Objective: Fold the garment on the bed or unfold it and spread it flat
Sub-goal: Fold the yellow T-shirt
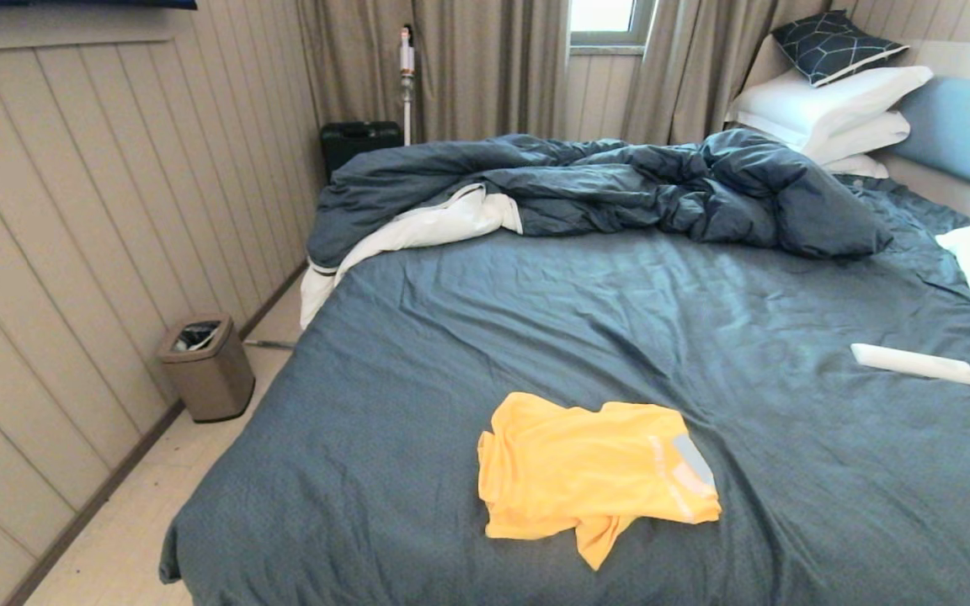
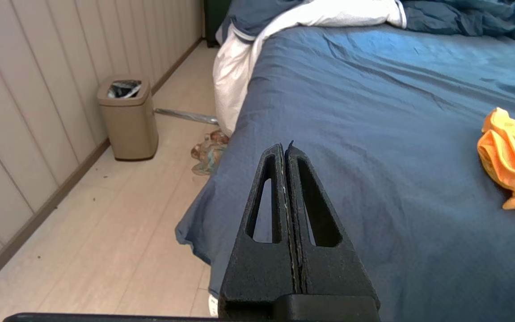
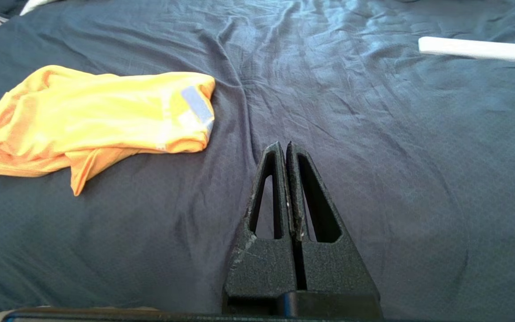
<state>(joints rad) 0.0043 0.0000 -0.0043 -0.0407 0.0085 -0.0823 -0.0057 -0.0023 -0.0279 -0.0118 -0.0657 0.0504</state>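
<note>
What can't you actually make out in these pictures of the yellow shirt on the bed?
- Garment: lower layers hidden under its own folds, head view.
- Garment: cut off by the picture's edge, left wrist view.
- Bin contents: too small, head view.
- Both arms: outside the head view.

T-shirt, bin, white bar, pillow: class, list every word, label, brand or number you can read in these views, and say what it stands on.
None can be read.
T-shirt: pale printed patches only, no legible letters.
White bar on the bed: plain.
Bin: no label visible.
Patterned pillow: line pattern, no text.
</note>
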